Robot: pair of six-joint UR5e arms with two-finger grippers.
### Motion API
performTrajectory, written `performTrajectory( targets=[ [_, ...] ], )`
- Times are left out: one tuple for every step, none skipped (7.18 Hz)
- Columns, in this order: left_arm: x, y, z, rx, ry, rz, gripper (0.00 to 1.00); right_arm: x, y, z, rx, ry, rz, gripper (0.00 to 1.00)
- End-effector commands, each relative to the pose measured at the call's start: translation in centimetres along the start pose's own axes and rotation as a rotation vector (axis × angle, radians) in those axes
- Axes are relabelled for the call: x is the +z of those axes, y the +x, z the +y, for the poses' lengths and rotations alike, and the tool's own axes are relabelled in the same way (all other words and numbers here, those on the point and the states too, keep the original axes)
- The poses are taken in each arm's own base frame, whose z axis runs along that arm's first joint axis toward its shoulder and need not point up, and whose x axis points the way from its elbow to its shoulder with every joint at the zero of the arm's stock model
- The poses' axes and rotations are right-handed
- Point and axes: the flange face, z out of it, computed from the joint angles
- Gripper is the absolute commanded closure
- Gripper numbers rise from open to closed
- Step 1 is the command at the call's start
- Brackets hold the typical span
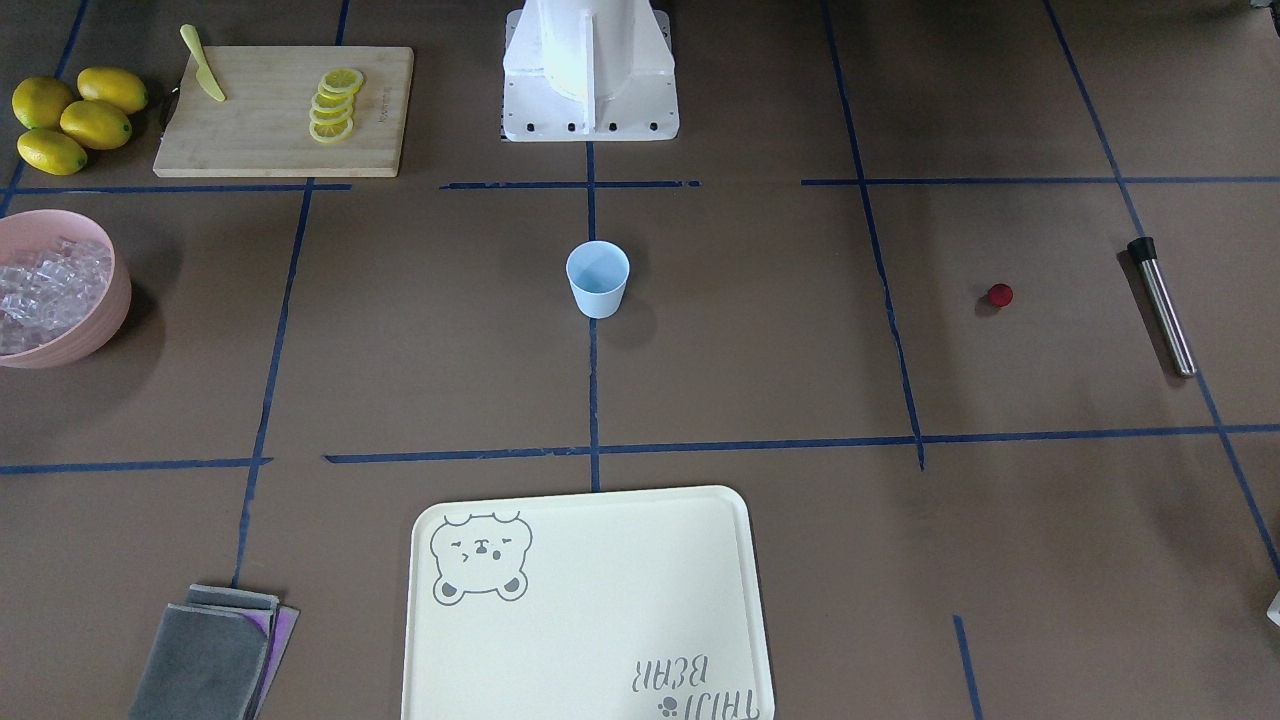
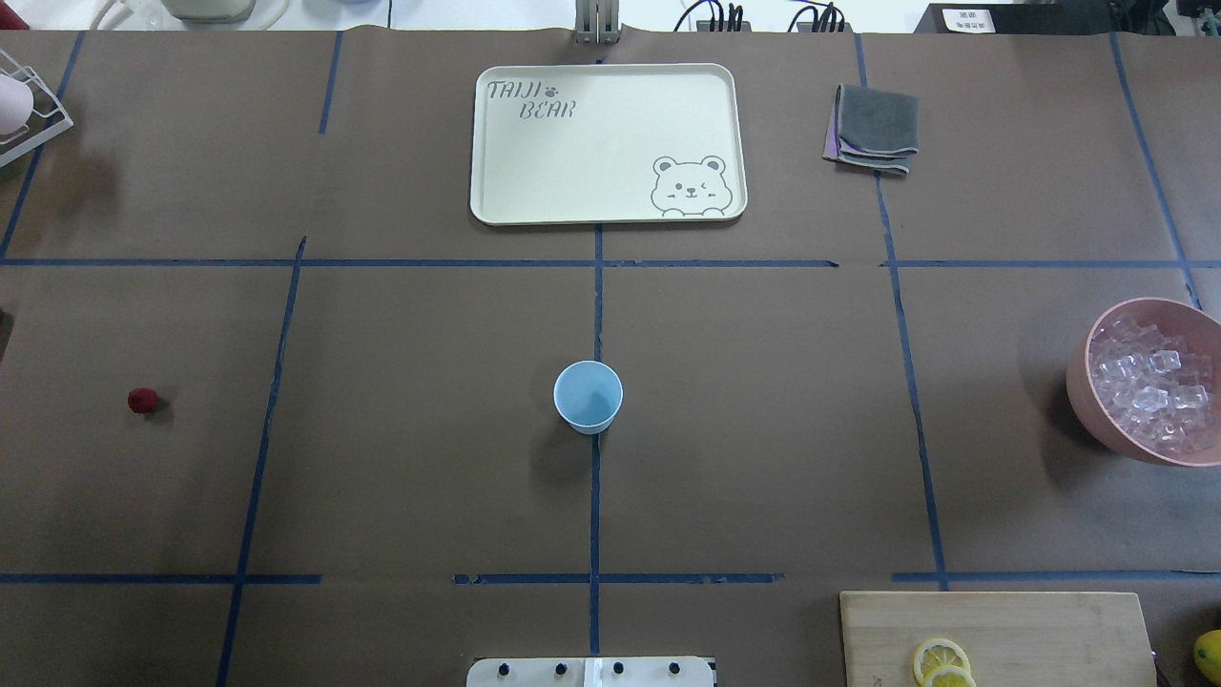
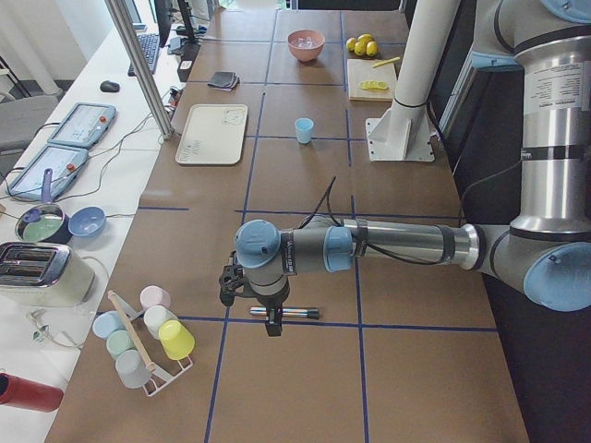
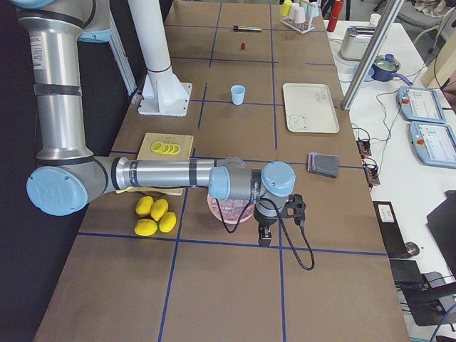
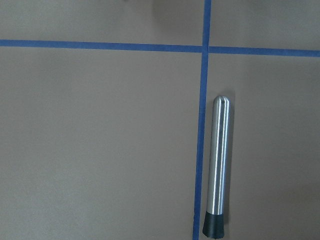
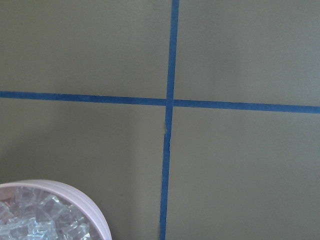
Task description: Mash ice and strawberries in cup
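Note:
The pale-blue cup stands upright and empty at the table's middle; it also shows in the overhead view. The dark-red strawberry lies alone on the table far to my left. The ice fills a pink bowl at the far right. My left gripper hangs over a steel muddler at the left end of the table. My right gripper hangs beside the pink bowl, whose rim shows in the right wrist view. I cannot tell whether either gripper is open or shut.
A cream bear tray lies beyond the cup, with folded grey cloths to its right. A cutting board holds lemon slices and a yellow knife, with whole lemons beside it. A rack of cups stands at the left end.

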Motion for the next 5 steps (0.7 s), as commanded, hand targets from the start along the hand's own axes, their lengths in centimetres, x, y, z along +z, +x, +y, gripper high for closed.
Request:
performTrajectory(
  targets=[
    [0.42, -0.25, 0.40, 0.059, 0.004, -0.002, 0.00, -0.01, 0.00, 0.12, 0.001, 0.000, -0.001, 0.00],
    [0.33, -0.17, 0.22, 0.064, 0.009, -0.003, 0.00, -0.02, 0.00, 0.24, -0.002, 0.001, 0.000, 0.00],
    [0.29, -0.02, 0.17, 0.070, 0.011, -0.011, 0.00, -0.07, -0.05, 0.17, -0.003, 0.002, 0.000, 0.00],
    [0.34, -0.07, 0.17, 0.068, 0.010, -0.011, 0.00, 0.03, 0.04, 0.18, 0.001, 0.000, -0.001, 0.00],
    [0.40, -0.05, 0.17, 0.069, 0.008, -0.012, 0.00, 0.10, 0.05, 0.26, 0.002, -0.002, -0.006, 0.00]
  ],
)
